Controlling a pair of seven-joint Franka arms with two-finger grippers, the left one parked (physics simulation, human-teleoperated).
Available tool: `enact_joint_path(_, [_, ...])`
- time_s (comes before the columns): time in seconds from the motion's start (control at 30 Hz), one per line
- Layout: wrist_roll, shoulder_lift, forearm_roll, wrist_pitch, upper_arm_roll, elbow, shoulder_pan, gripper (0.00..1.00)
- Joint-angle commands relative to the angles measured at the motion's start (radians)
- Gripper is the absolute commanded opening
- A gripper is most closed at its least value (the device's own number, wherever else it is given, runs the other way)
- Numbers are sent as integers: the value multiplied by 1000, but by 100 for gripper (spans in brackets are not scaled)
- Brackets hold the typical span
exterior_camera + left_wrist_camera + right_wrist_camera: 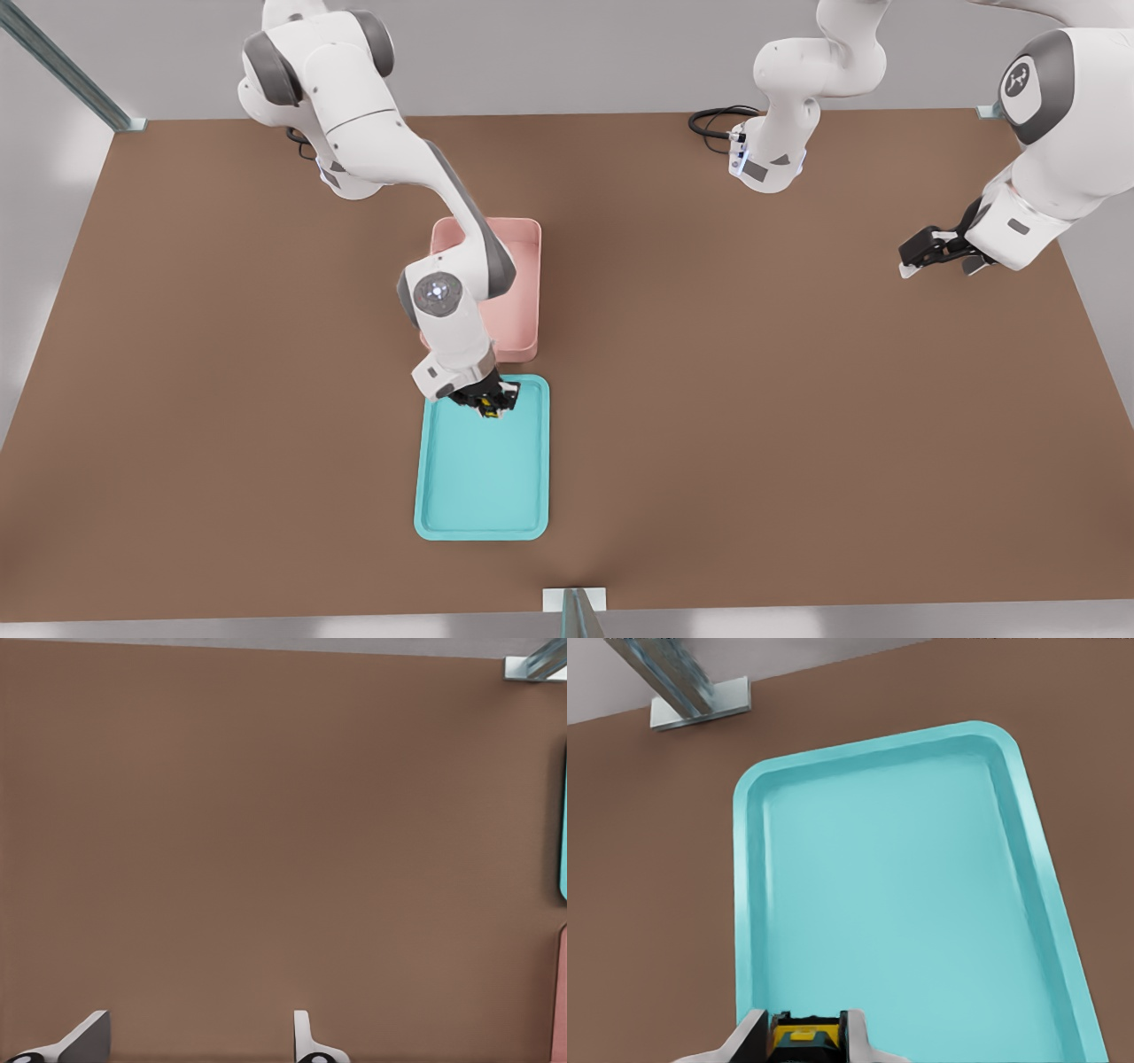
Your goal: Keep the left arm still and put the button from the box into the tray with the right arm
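right arm (354, 115) reaches out from the far-left of the table (797, 399) in the front view, wrist pointing down. gripper (490, 406) sits over the far end of the tray (483, 527), the end closest to the box (518, 292), just inside the rim. fingers (750, 1038) pinching the button (803, 1036) between them: yellow cap up, black body below, visible in the right wrist view and as a yellow speck in the front view. can't tell if the button touches the tray floor or hangs just above it. turquoise tray lies lengthwise near-to-far, just near-side of the pink box, narrow gap between them. rest of tray floor bare. grey bracket (700, 702) at the near table edge, beyond the tray's near end
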Motion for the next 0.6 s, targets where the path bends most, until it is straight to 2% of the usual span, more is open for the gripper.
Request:
enact_joint_path(0.0, [-347,141,82,-157,1,167,-29,44])
enact_joint_path(0.13, [-513,226,134,-147,2,242,-95,44])
enact_joint_path(0.17, [-513,227,136,-151,4,254,-99,50])
enact_joint_path(0.2, [-511,233,146,-173,2,276,-105,100])
enact_joint_path(0.33, [-503,219,147,-234,2,294,-107,100])
enact_joint_path(0.37, [-499,128,120,-404,-2,293,-96,100])
enact_joint_path(0.43, [-503,-139,-146,-779,-11,294,-85,100])
enact_joint_path(0.47, [-560,-245,-174,-907,2,294,-183,100])
enact_joint_path(0.5, [-712,-301,-166,-966,114,297,-410,100])
enact_joint_path(0.53, [-715,-304,-179,-1026,213,300,-582,100])
enact_joint_path(0.57, [-762,-310,-182,-1026,202,300,-618,100])
